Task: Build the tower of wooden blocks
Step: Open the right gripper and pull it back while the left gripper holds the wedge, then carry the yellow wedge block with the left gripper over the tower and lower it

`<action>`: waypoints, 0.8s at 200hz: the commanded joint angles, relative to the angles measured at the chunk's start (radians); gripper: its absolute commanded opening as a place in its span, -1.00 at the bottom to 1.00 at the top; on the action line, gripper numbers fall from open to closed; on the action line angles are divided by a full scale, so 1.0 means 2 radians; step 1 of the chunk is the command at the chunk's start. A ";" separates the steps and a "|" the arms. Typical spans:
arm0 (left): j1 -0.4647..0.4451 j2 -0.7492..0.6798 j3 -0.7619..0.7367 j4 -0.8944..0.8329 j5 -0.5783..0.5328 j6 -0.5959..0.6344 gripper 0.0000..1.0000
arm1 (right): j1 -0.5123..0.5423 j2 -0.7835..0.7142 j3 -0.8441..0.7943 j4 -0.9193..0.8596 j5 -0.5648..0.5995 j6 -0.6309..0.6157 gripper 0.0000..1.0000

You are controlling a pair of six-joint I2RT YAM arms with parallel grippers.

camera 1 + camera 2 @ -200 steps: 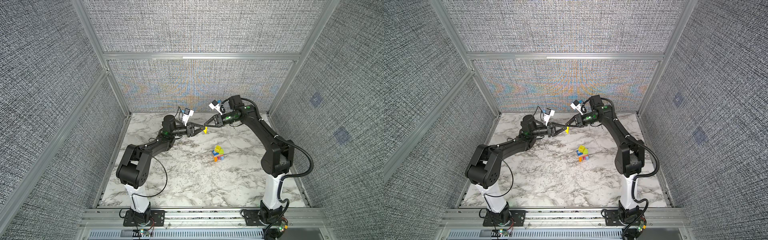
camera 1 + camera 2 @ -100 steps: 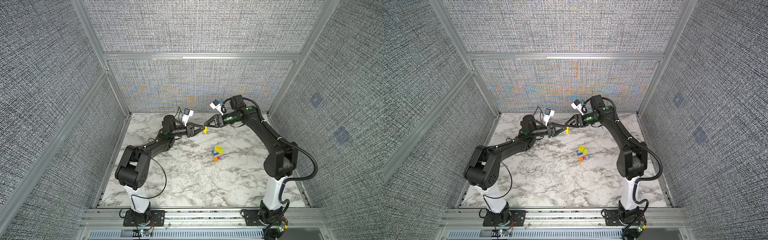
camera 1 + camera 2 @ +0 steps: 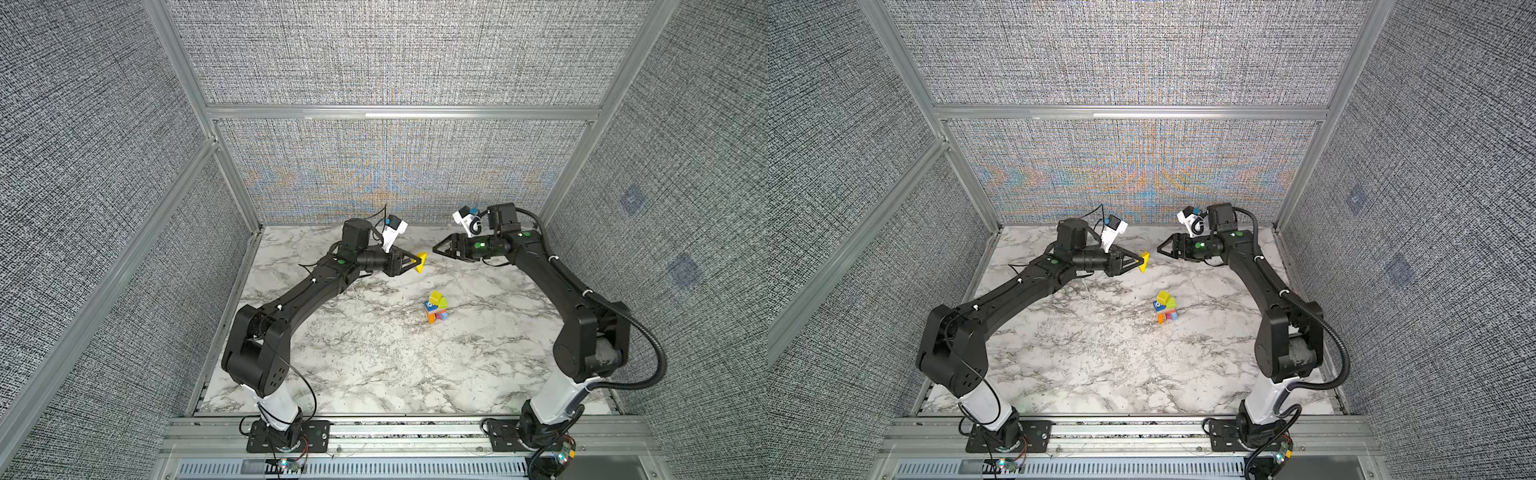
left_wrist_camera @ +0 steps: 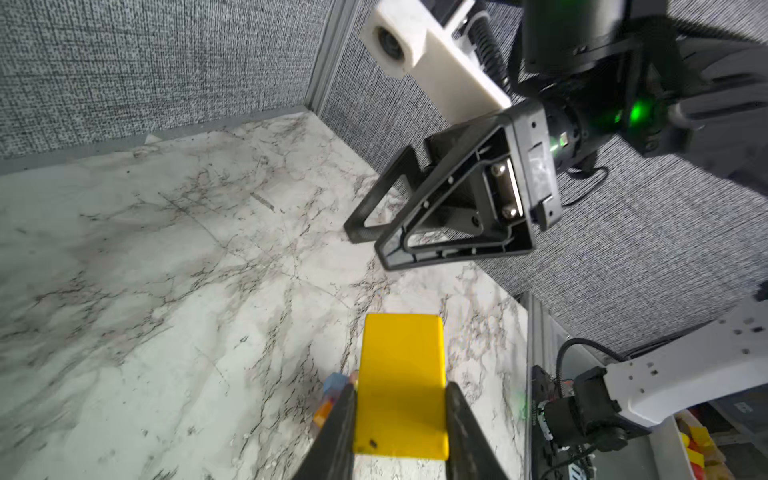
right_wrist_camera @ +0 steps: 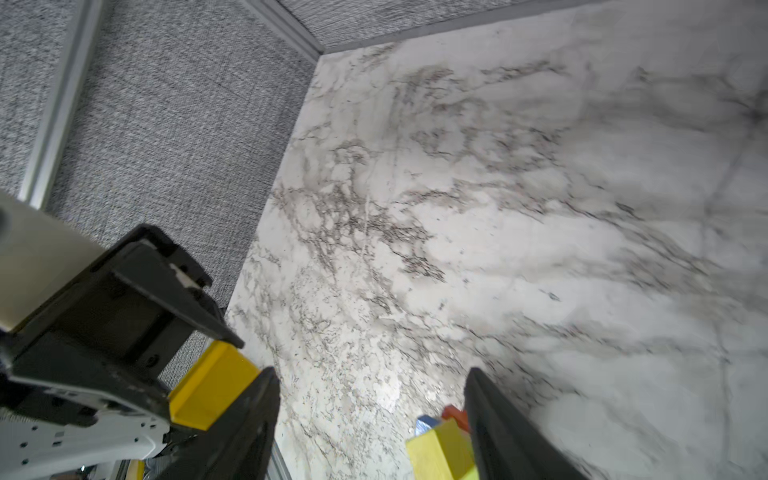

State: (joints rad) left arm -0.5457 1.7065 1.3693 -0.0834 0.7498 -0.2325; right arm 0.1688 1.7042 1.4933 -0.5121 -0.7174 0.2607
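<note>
1 yellow block (image 3: 422, 263) is pinched between the tips of the left gripper (image 3: 415, 262), whose jaws stand only narrowly apart, closed onto the block's 2 sides. The block hangs in the air above the back part of the bench (image 3: 374, 374), about midway between the left and right edges. In both top views it looks like a wedge. The left wrist view shows a flat rectangular yellow face sticking out past the 2 dark fingers (image 4: 338, 432).

The right gripper (image 3: 434, 250) faces the block from the right at about the same height, its jaws spread wide with nothing between them. Its tips are near the block but apart from it, and the gap shows in both top views.

The tower (image 3: 436, 312) stands on the bench a little right of the middle, toward the front edge from both grippers and well below them. It has orange, magenta and light blue at the base, a blue numbered face and green above, and a yellow piece on top. In the right wrist view that yellow top shows just beside 1 of the right gripper's fingers (image 5: 498, 436). Grey fabric walls (image 3: 395, 62) in metal frames close in the bench on 3 sides.
</note>
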 commanded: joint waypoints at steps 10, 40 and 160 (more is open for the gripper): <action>-0.027 0.006 0.049 -0.133 -0.078 0.067 -0.58 | -0.019 -0.049 -0.083 0.066 0.055 0.047 0.45; -0.050 0.024 0.100 -0.200 -0.107 0.093 -0.58 | -0.035 -0.110 -0.193 0.128 0.087 0.077 0.45; -0.117 0.137 0.298 -0.397 -0.205 0.158 -0.57 | -0.056 -0.298 -0.482 0.315 0.236 0.146 0.59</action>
State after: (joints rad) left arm -0.7631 1.9549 1.9129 -0.7887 0.3859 0.0502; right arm 0.0578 1.1542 0.5755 0.0071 -0.3275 0.5240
